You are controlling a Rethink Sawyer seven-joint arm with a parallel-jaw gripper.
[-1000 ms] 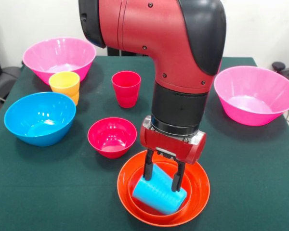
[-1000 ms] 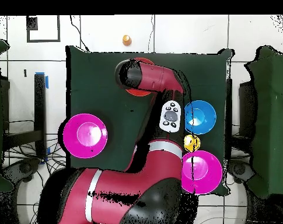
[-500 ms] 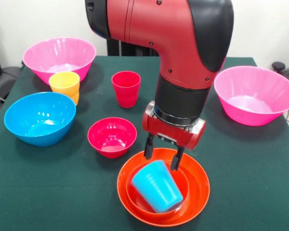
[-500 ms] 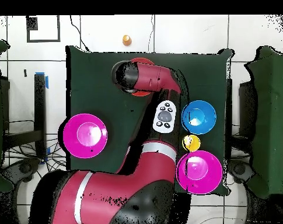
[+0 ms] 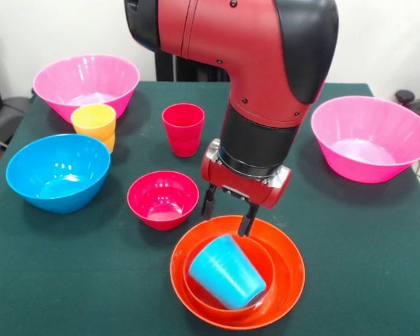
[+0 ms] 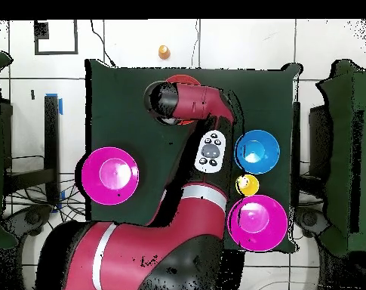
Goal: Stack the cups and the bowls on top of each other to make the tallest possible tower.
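Observation:
The blue cup [image 5: 226,271] lies tilted, base down, inside the small orange bowl [image 5: 269,256], which is nested in the wide shallow orange bowl [image 5: 295,274] at the table's near edge. My gripper [image 5: 227,221] hangs open and empty just above the cup, apart from it. The red cup [image 5: 183,128] stands upright at the middle back. The yellow cup [image 5: 94,120] sits in the orange cup [image 5: 109,144]. The crimson bowl [image 5: 163,199], the blue bowl [image 5: 58,172] and two pink bowls [image 5: 86,84] [image 5: 372,137] stand alone. In the overhead view the arm hides the gripper.
The overhead view shows the pink bowls [image 6: 110,174] [image 6: 255,221], the blue bowl [image 6: 257,151] and the yellow cup [image 6: 247,184] around the arm. The green table [image 5: 364,245] has bare cloth at the front right and front left.
My gripper has let go of the blue cup and risen off it. The cup has tipped from lying sideways between the fingers to resting tilted in the orange bowls.

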